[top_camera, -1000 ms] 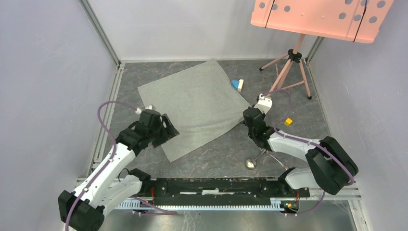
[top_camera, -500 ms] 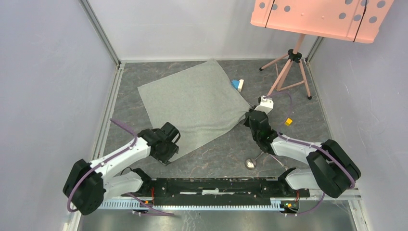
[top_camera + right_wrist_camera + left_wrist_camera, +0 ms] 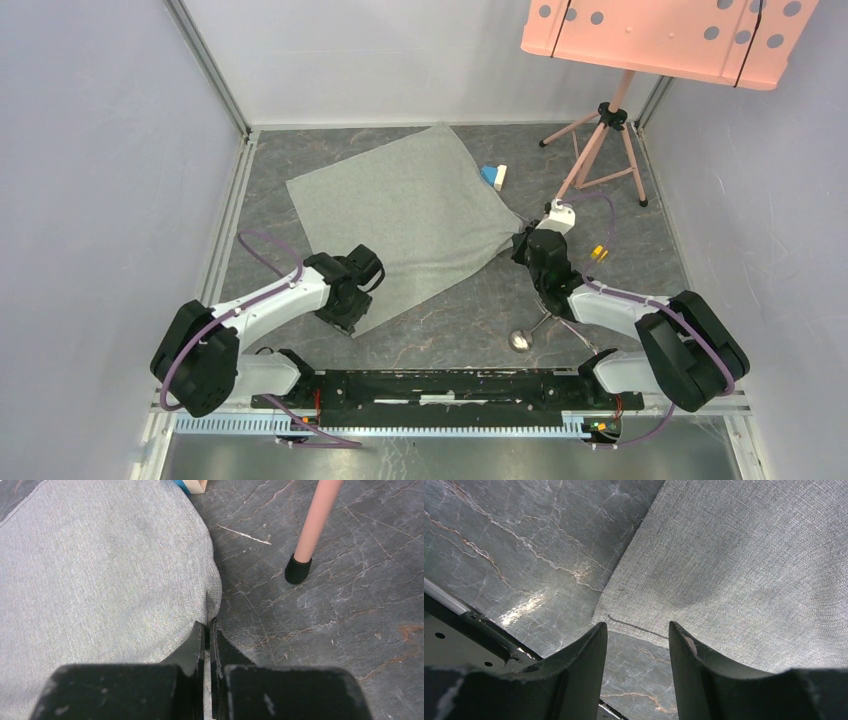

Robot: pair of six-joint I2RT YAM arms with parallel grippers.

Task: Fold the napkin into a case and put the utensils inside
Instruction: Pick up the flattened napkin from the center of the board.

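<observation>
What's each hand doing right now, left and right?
Left hand: open, poised at the near corner of the light grey cloth napkin, nothing gripped.
Right hand: closed, pinching the napkin's right corner.

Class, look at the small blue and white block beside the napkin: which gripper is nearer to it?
Right. The right gripper pinches a corner of the napkin, close to the block; the left gripper straddles the napkin's near corner, across the cloth from it.

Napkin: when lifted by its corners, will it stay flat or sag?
Probably sags: the napkin puckers where the right pincer pinches its corner. Its woven face looks matte, so slipping seems unlikely. It lies thin and flat, so it is likely light.
</observation>
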